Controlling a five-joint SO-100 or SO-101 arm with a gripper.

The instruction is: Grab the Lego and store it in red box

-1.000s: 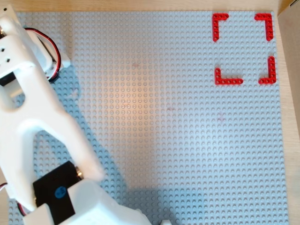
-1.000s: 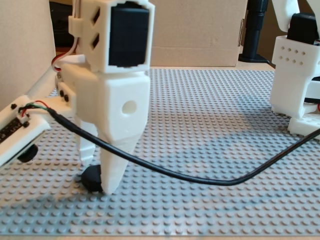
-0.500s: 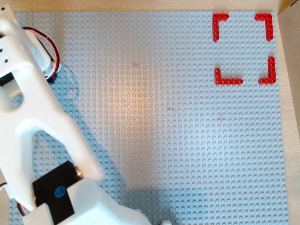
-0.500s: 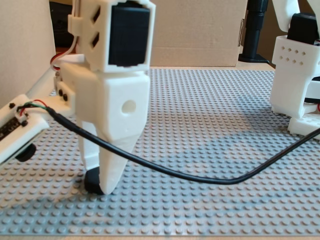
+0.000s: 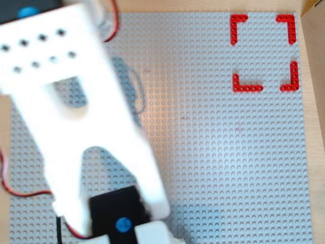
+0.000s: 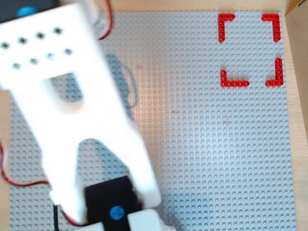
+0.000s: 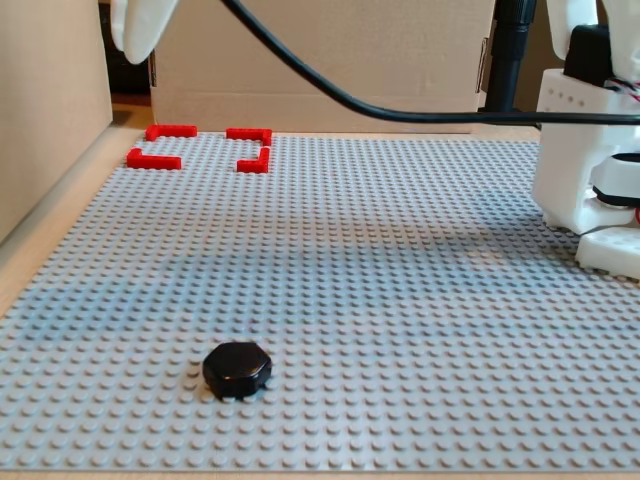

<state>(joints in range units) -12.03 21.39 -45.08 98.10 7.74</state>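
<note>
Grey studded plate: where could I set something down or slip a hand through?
In the fixed view the middle of the grey plate is bare, bordered by the black Lego in front, the red box far left and the white base at right. Inside the red box is free. Crowded: the arm overhangs the left side in both overhead views.

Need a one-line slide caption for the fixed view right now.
Black Lego sits free on the grey baseplate, red box empty at far left, arm raised.

White arm (image 6: 72,120) fills the left side, black motor (image 6: 113,204) at bottom. Red box (image 6: 250,50) sits top right on grey baseplate (image 6: 216,154), well apart from arm.
</note>
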